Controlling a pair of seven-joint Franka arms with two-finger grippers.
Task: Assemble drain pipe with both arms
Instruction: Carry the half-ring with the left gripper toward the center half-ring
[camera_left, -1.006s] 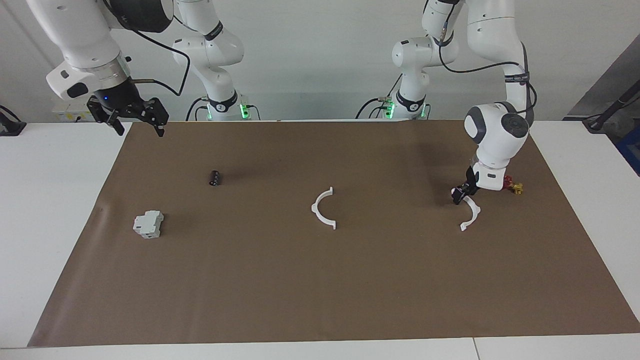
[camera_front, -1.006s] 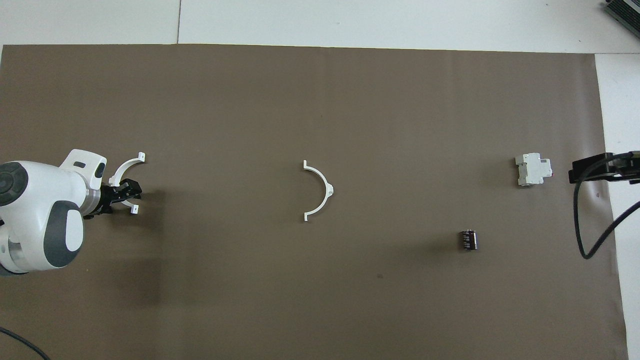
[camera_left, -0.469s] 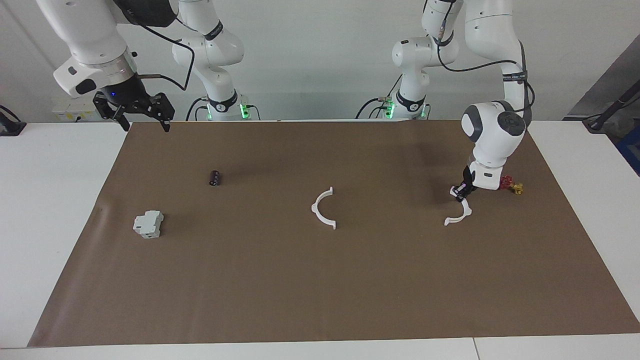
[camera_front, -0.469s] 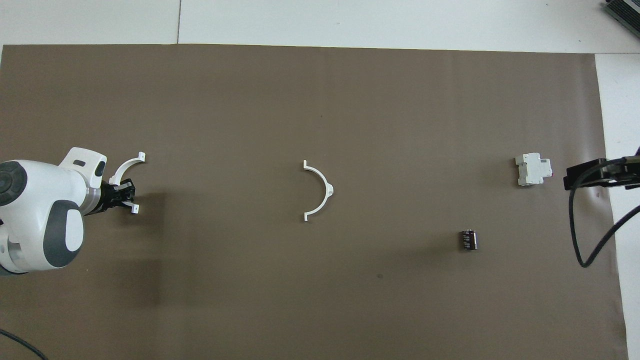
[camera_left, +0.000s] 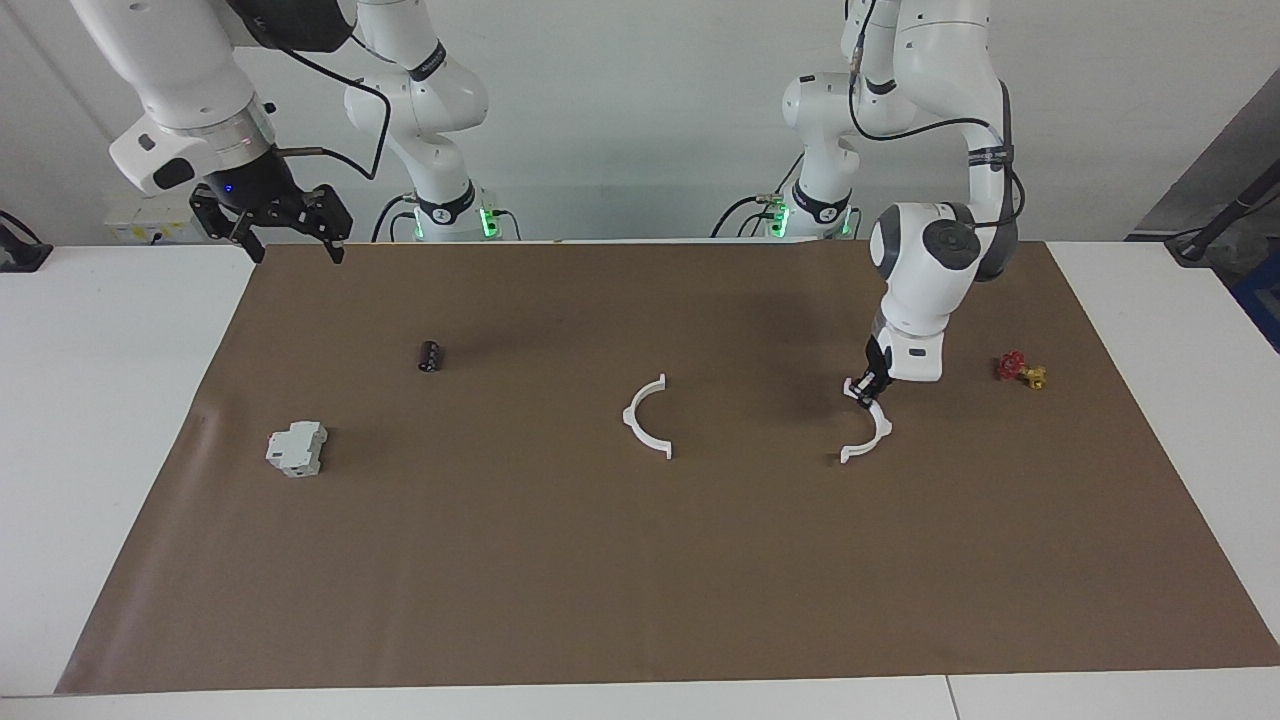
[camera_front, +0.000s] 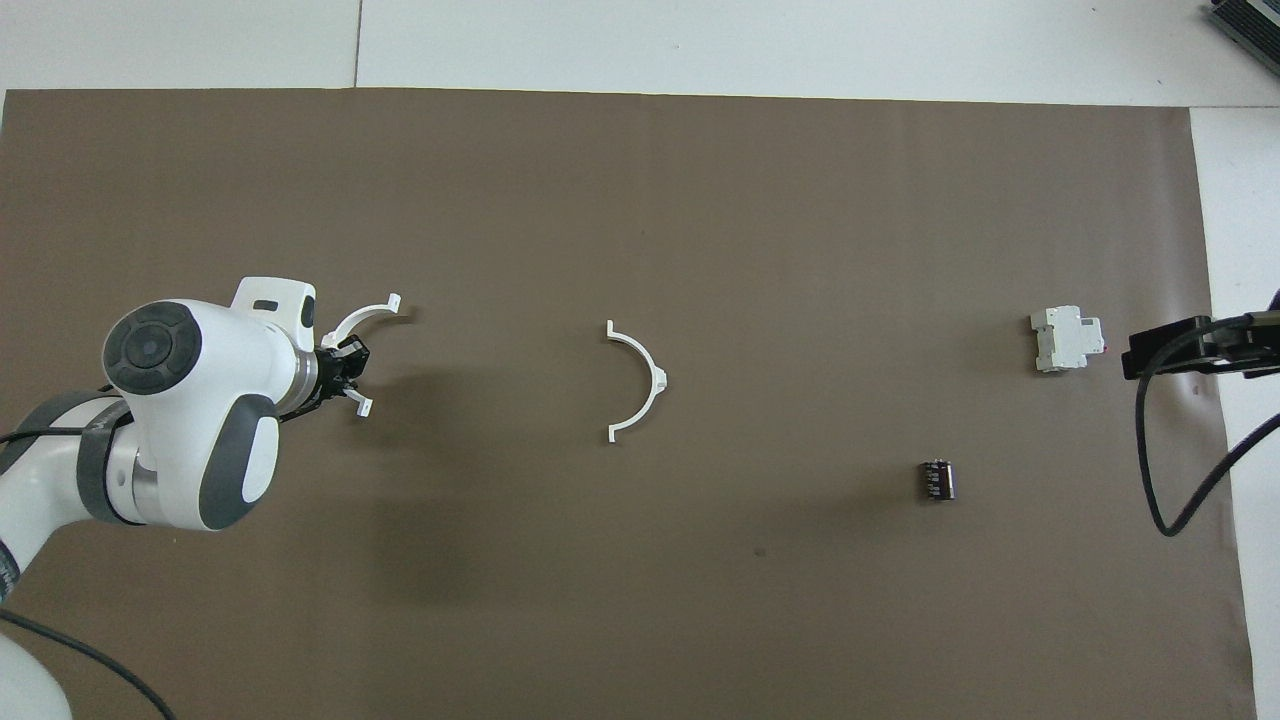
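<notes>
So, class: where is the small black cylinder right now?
The small black cylinder lies on the brown mat toward the right arm's end, nearer the robots than the grey-white box.

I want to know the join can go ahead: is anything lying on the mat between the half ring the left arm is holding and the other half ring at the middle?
Nothing visible does. The left end effector holds one half ring; bare mat lies between it and the middle half ring.

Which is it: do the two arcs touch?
Apart. The facing view shows bare mat between the held arc in the left gripper and the middle arc.
</notes>
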